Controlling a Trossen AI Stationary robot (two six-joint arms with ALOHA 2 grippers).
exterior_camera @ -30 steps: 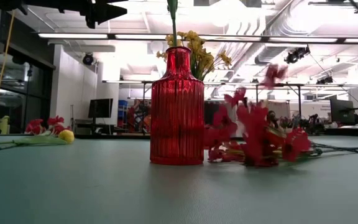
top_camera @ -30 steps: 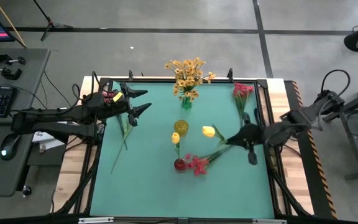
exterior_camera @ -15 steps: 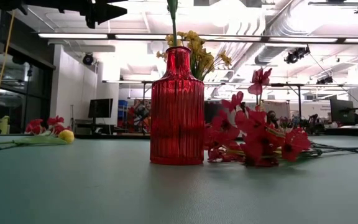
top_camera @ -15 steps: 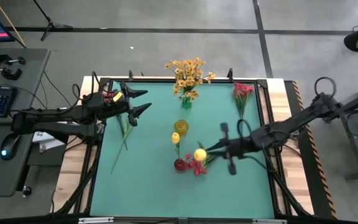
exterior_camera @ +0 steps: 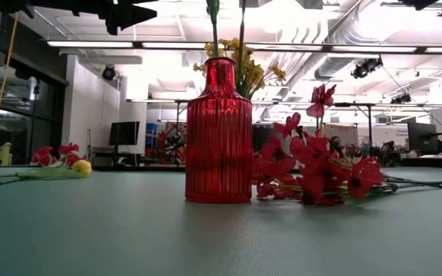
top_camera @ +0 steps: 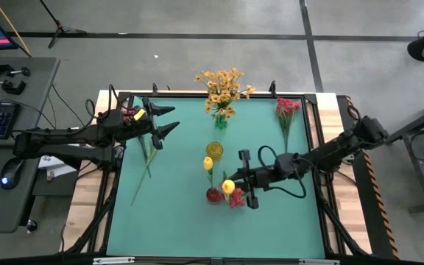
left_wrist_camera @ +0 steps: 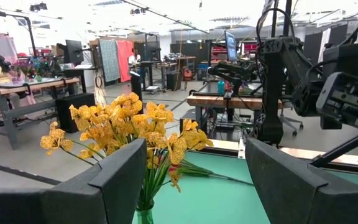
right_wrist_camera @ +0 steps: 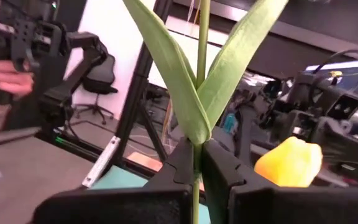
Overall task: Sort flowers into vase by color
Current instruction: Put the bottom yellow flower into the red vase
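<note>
Reaching in over the middle of the green table (top_camera: 175, 213), the right gripper (top_camera: 247, 184) pinches the thin green stalk of a yellow tulip (top_camera: 228, 186), its two fingers (right_wrist_camera: 182, 163) pressed together on the stem just below a pair of long leaves. The yellow bud hangs right beside the red vase (top_camera: 213, 194), which stands upright with pink-red flowers (exterior_camera: 321, 172) lying on the table against its side. A second yellow tulip (top_camera: 207, 163) stands in the red vase. Orange-yellow sprays (top_camera: 223, 90) stand in a green vase (top_camera: 220, 121) at the far edge, and another pink-red bunch (top_camera: 285, 109) lies nearby. The left gripper (top_camera: 169, 119) waits spread wide above the table's left side, near a green stem (top_camera: 144, 163) lying there.
</note>
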